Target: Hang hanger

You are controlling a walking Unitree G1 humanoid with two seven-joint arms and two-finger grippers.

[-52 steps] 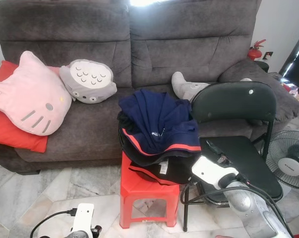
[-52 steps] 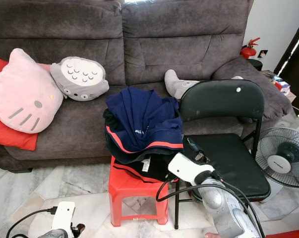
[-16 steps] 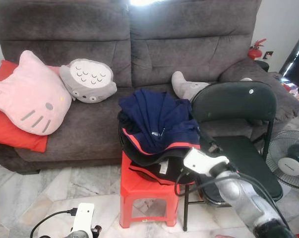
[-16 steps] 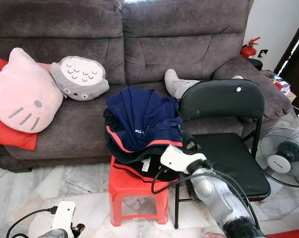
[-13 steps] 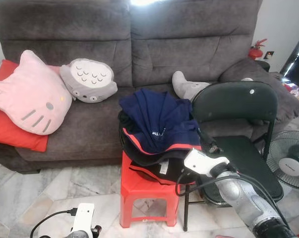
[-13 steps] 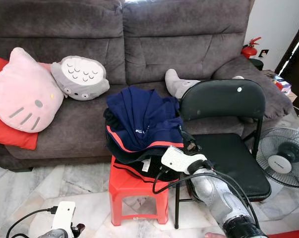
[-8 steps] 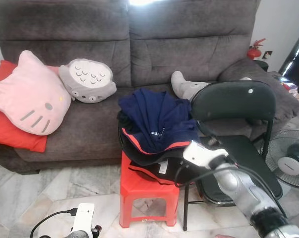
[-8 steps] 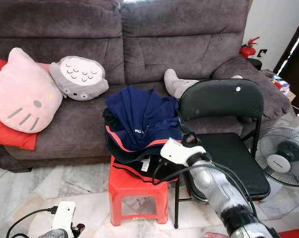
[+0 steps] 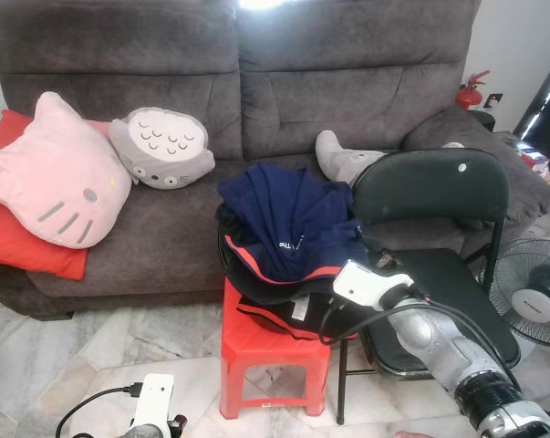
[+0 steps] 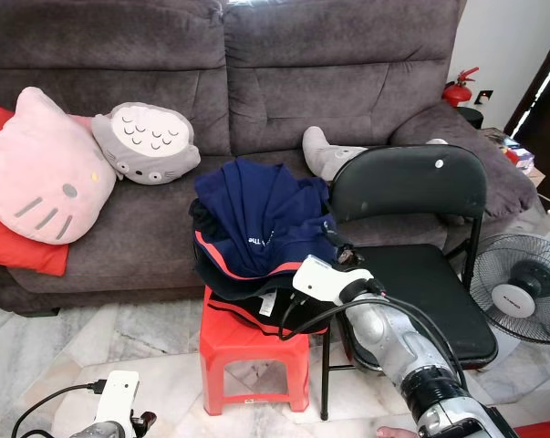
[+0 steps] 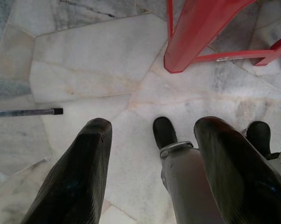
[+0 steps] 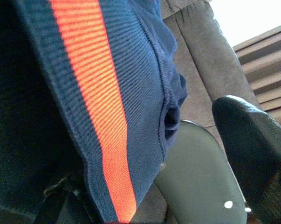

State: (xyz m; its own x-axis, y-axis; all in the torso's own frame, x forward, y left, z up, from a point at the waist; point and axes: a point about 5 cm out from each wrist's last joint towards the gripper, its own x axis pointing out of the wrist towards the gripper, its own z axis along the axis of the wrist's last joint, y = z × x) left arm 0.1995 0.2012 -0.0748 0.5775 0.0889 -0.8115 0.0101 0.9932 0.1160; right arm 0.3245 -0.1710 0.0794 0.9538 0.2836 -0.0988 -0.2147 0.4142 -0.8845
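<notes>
One grey sofa backs your scene; the navy garment with orange stripe lies heaped on the red stool beside the black chair. Your right end effector is at the garment's edge, fingers spread. Your left end effector hangs open over floor

— From where is the scene taken?

— It is seen from head height by both eye views, faced forward and down at the sofa, red stool and black chair (the same scene, slightly offset).

— And the wrists?

— The floor and stool leg are viewed from close above by the left wrist; the navy garment is seen from very near by the right, with the chair shared.
</notes>
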